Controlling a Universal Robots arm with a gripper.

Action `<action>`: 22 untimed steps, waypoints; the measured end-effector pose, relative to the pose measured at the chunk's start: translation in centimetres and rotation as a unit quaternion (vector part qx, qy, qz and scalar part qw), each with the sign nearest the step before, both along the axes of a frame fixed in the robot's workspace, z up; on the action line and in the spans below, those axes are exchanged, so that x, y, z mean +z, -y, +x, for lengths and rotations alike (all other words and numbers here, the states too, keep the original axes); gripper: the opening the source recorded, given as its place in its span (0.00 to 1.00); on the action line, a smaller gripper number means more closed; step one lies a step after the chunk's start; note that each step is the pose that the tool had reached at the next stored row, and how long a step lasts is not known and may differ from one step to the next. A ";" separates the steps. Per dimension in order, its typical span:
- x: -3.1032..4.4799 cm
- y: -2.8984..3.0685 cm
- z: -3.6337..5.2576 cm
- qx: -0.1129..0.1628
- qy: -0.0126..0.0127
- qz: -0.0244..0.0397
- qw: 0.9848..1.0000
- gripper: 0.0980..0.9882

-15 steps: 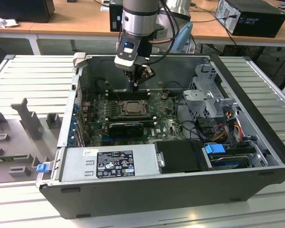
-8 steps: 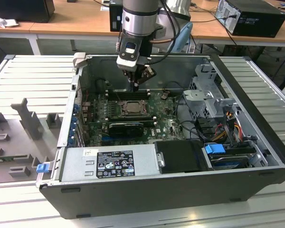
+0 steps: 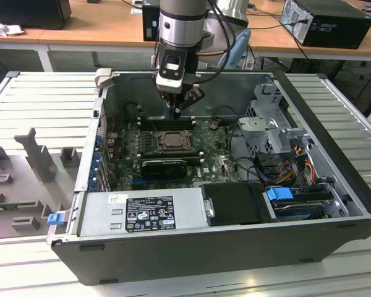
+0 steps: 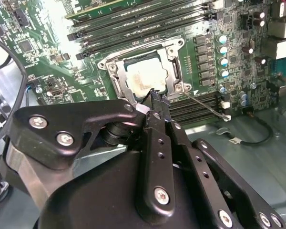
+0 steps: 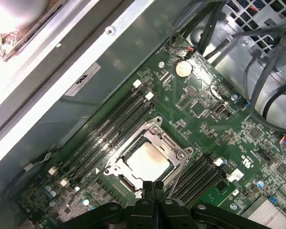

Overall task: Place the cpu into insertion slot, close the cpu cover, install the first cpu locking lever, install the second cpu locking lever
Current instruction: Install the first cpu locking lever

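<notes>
Exterior view, near to far: PSU lies along the case's front edge, with a blue latch at its 9 o'clock. Behind it a black card lies flat on the green board.

The slot sits just at the card's 12 o'clock. The cpu is seated in it, pale face up. The cover is down flat around the chip. In both wrist views the cpu shows through the cover's window.

The gripper hangs at the slot's 12 o'clock, low over the line between the slot and the memory slots. Its fingers are pressed together with nothing between them.

In the second wrist view the gripper overlaps the cover's near corner. Contact or gap: cannot tell. A thin lever runs from beside that corner out across the dark memory slots. Latched or free: cannot tell.

The drive cage is at the slot's 3 o'clock, against the case wall on the exterior view's right. Farthest back, at 12 o'clock, is a wooden bench.
</notes>
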State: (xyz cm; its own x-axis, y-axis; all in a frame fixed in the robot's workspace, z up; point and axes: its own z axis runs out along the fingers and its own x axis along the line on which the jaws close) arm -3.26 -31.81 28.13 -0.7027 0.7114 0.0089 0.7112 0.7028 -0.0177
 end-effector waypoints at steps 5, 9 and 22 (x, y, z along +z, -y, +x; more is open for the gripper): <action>0.00 0.00 0.00 0.026 0.000 0.000 1.000 0.01; 0.00 0.00 0.00 0.065 0.000 0.000 0.998 0.01; -0.02 0.00 0.00 0.255 0.000 0.000 0.967 0.01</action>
